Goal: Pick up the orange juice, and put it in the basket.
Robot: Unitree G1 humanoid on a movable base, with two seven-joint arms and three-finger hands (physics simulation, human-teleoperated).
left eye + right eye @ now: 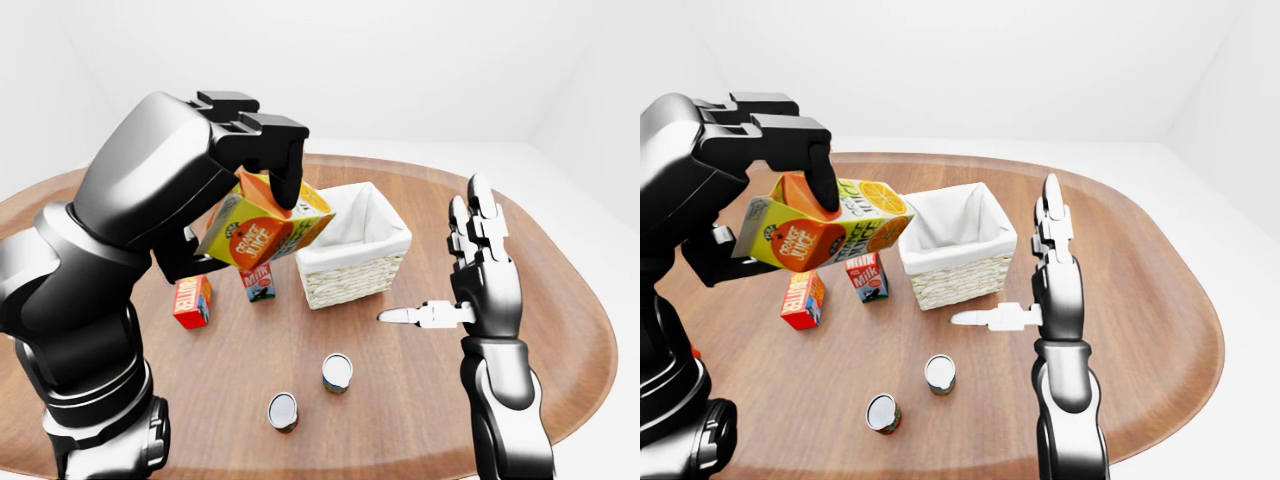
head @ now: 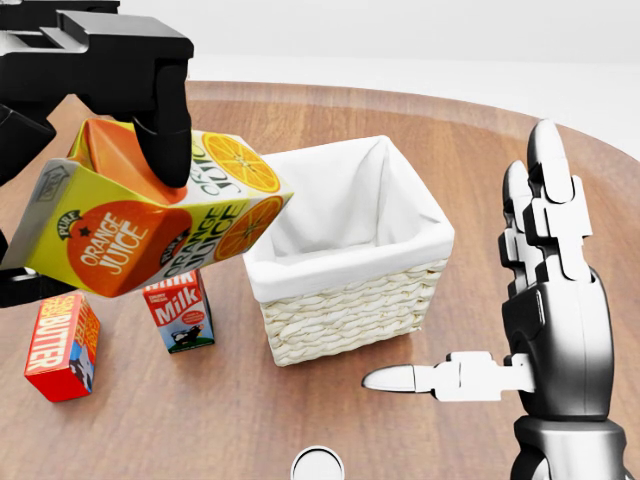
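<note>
The orange juice carton (image 2: 150,225) hangs tilted in the air at the left of the head view, its top corner just over the left rim of the basket. My black left hand (image 2: 100,230) is shut on it, with fingers (image 2: 165,130) over its top and the thumb underneath. The wicker basket (image 2: 350,312) with a white cloth liner stands on the round wooden table (image 2: 470,150) in the middle of the view, and nothing shows inside it. My silver right hand (image 2: 500,300) stands open to the right of the basket, fingers up and thumb pointing left, holding nothing.
A milk carton (image 2: 178,310) and a red butter box (image 2: 62,345) stand on the table below the raised juice, left of the basket. Two cans (image 1: 337,372) (image 1: 283,411) stand nearer to me. The table's curved edge (image 1: 590,330) runs at the right.
</note>
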